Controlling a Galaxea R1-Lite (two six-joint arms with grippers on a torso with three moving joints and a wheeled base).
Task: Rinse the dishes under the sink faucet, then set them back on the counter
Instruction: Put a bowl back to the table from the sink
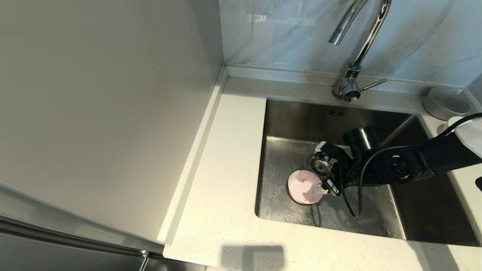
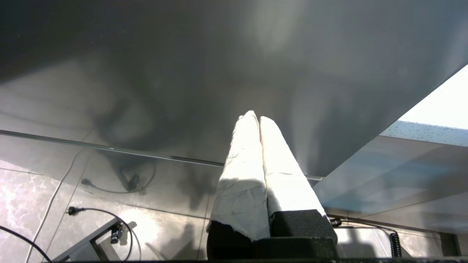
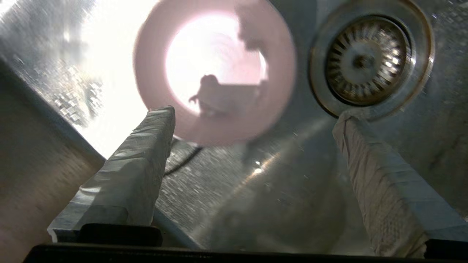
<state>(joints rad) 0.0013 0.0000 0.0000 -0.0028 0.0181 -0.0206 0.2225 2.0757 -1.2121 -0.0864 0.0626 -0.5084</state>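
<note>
The pale pink bowl stands upright on the floor of the steel sink, beside the drain strainer. My right gripper reaches down into the basin and is open. The bowl lies just beyond its fingertips, with one tip at the bowl's rim. A light grey-white bowl sits on the counter at the far right back. No water shows at the spout of the chrome faucet. My left gripper is shut and empty, parked low by a cabinet front.
The faucet's thin lever points right along the raised back edge. A tall grey panel borders the counter on the left. The right arm spans the right half of the basin, its cable hanging toward the sink floor.
</note>
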